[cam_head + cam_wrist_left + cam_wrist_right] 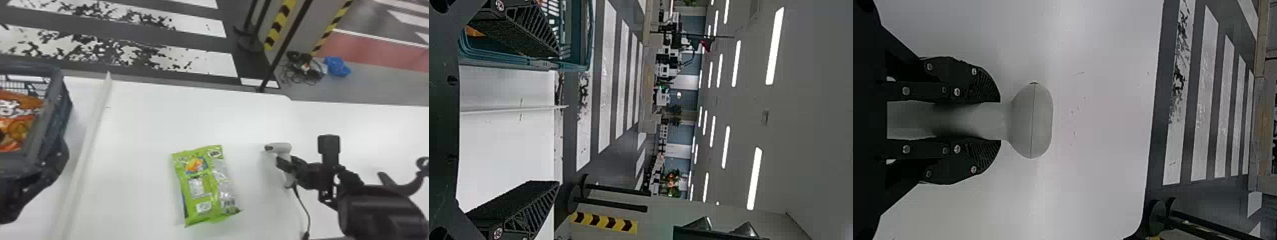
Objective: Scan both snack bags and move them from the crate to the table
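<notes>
To the right of the green snack bag (207, 185), my right fingers (980, 86) are pinched around the scanner's (279, 147) grip, one on each side of it. They look closed only as far as the grip's thickness allows. Left of the green snack bag, past the raised white strip (92, 127), my left fingers (511, 207) are spread wide with nothing between them. One is right by the crate's wall (57, 111); I cannot tell whether it touches.

The green snack bag lies flat on the table (143, 118); the orange snack bag (19, 119) is inside the crate, farther left of it.

The likeliest trouble, I judge, is a missed read: the scanner's nose points across toward the far end of the green snack bag, while what looks like its barcode (227, 202) is at the near end. The wrinkled, shiny wrapper could throw back glare as well. If my pinch is loose, the smooth grip could twist between my fingers and spoil the aim. The cable (303, 207), running down from the grip, could tug or snag if I swing the scanner left over the green snack bag.

With my left fingers spread this wide so near the crate, a careless sideways move could knock its wall, and the orange snack bag could shift inside.
</notes>
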